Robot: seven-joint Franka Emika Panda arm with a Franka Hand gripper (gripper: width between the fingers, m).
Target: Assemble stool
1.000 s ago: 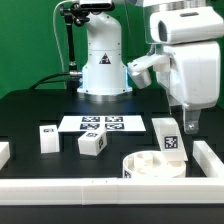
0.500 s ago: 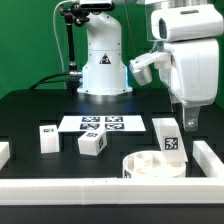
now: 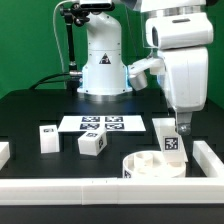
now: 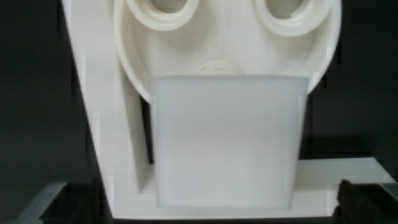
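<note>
Stool parts lie loose on the black table (image 3: 30,115), and the step in hand looks like gripping a leg already set in the seat, to screw it in. In the exterior view the round seat (image 3: 140,160) lies hollow side up near the front rail (image 3: 60,187), toward the exterior view's right. One leg (image 3: 168,141) stands upright in the seat, at its right side. Two other legs (image 3: 92,144) stand well apart from them toward the exterior view's left, in front of the marker board (image 3: 100,124). The gripper (image 3: 181,128) hangs just above that upright leg, a little off to the exterior view's right, jaws spread wide and holding nothing. In the wrist view the leg fills the middle with a broad flat face toward the camera, and the seat's round sockets show beyond it. The fingertips (image 4: 43,205) appear only faintly at the picture's corners, either side of the leg and clear of it. To do this well, the arm should first centre the leg between the jaws, then come straight down and close on its flat sides. The lower end is already in a socket. The light block could tip or nudge the seat if one finger lands first.
</note>
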